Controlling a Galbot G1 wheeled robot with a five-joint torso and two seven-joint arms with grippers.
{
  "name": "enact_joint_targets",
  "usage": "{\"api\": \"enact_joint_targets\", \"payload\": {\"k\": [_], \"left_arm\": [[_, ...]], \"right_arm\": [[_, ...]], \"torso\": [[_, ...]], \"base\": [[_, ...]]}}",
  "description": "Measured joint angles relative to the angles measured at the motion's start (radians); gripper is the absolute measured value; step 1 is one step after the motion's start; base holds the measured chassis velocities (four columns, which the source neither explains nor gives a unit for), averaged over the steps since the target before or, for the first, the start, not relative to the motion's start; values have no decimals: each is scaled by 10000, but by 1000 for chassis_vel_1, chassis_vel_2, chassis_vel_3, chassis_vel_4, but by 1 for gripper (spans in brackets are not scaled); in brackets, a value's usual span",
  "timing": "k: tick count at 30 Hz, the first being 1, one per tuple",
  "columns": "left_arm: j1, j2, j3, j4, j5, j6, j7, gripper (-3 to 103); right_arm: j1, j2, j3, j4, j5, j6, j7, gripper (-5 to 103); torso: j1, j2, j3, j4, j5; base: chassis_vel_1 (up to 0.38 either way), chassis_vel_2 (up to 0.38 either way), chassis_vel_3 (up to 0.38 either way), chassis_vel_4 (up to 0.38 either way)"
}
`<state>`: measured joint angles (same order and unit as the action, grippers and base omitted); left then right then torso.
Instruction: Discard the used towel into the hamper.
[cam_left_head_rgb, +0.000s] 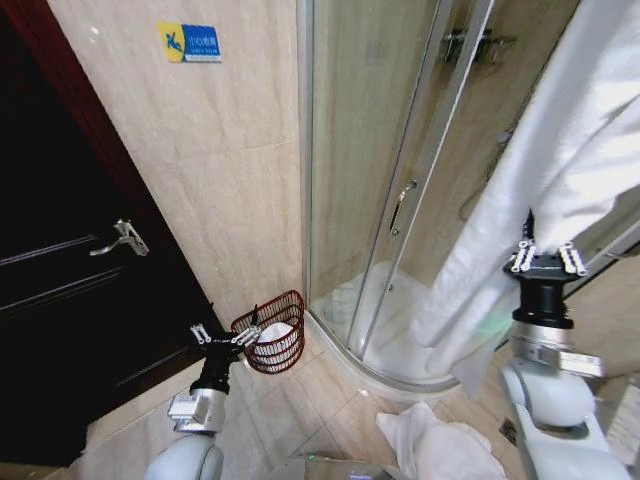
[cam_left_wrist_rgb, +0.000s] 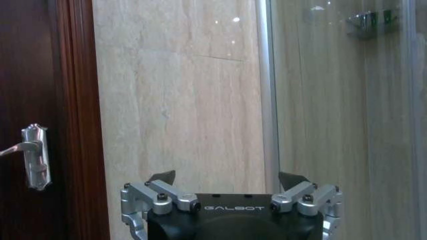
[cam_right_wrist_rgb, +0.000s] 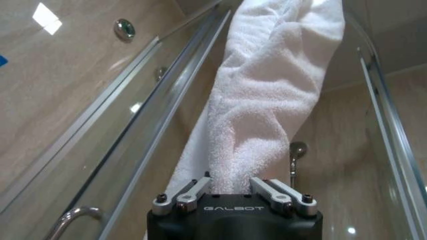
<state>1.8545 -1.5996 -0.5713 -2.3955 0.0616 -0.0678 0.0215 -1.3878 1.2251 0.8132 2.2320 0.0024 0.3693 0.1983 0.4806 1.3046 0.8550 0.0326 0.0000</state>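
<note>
From the head camera, two grippers and three pieces of white cloth can be counted. The right gripper (cam_left_head_rgb: 545, 258) is raised and closed into the hanging white towel (cam_left_head_rgb: 560, 160), which drapes above and beside it and trails down past it to the shower tray (cam_left_head_rgb: 400, 372). A second white cloth (cam_left_head_rgb: 440, 445) lies crumpled on the tiled floor below that arm. The left gripper (cam_left_head_rgb: 222, 337) sits low with its fingers spread and nothing between them; the one hamper (cam_left_head_rgb: 272, 331), upright with its mouth up, is just beside it on the far side, and a third white cloth (cam_left_head_rgb: 278, 343) lies inside. A dark door (cam_left_head_rgb: 70, 280) with one lever handle (cam_left_head_rgb: 122, 238) stands off to the left gripper's outer side, and the glass shower enclosure (cam_left_head_rgb: 385, 190) rises between the two arms.

In the left wrist view, the left gripper (cam_left_wrist_rgb: 230, 186) stands wide and bare, facing the tiled wall (cam_left_wrist_rgb: 177, 100), with the door handle (cam_left_wrist_rgb: 32, 156) and the glass frame (cam_left_wrist_rgb: 267, 90) flanking it.

In the right wrist view, the right gripper (cam_right_wrist_rgb: 230, 187) pinches the towel (cam_right_wrist_rgb: 267, 85), which rises straight ahead from its fingers; one shower head (cam_right_wrist_rgb: 297, 150) shows behind, and one glass door handle (cam_right_wrist_rgb: 70, 220).
</note>
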Motion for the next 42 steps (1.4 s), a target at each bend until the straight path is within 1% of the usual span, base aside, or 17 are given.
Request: {"api": "enact_joint_targets", "payload": {"k": [7, 13, 17, 23, 28, 33, 37, 38, 42], "left_arm": [[0, 0, 0, 0, 0, 0, 0, 100], [0, 0, 0, 0, 0, 0, 0, 100], [0, 0, 0, 0, 0, 0, 0, 100], [0, 0, 0, 0, 0, 0, 0, 100], [0, 0, 0, 1, 0, 0, 0, 100], [0, 0, 0, 0, 0, 0, 0, 100], [0, 0, 0, 0, 0, 0, 0, 100], [0, -2, 1, 0, 0, 0, 0, 100], [0, 0, 0, 0, 0, 0, 0, 100]], "right_arm": [[-31, 118, -393, -84, -361, 152, 0, 13], [-228, 441, -702, -270, -778, 508, 6, 13], [-350, 556, -735, -225, -866, 628, 30, 13], [-663, 658, -912, 380, -1069, 765, 42, 13], [-872, 714, -951, 1002, -1119, 728, 51, 13], [-1018, 594, -694, 1687, -1123, 596, 45, 13], [-1187, 482, -181, 2248, -1035, 287, 69, 13], [-1225, 446, -27, 2416, -984, 220, 88, 13], [-1265, 398, 232, 2567, -918, 177, 98, 13]], "torso": [[0, 0, 0, 0, -2], [0, 0, 0, 0, 0], [0, 0, 0, 0, 1], [0, 1, 0, 0, -1], [0, 0, 0, 0, 1], [0, 0, 0, 0, 0], [0, 0, 0, -1, 6], [-1, 1, -1, 0, -9], [-1, 3, -1, 0, 1]], "base": [[0, 0, 0, 0], [0, 0, 0, 0], [0, 0, 0, 0], [0, 0, 0, 0], [0, 0, 0, 0], [0, 0, 0, 0], [0, 0, 0, 0], [0, 0, 0, 0], [0, 0, 0, 0]]}}
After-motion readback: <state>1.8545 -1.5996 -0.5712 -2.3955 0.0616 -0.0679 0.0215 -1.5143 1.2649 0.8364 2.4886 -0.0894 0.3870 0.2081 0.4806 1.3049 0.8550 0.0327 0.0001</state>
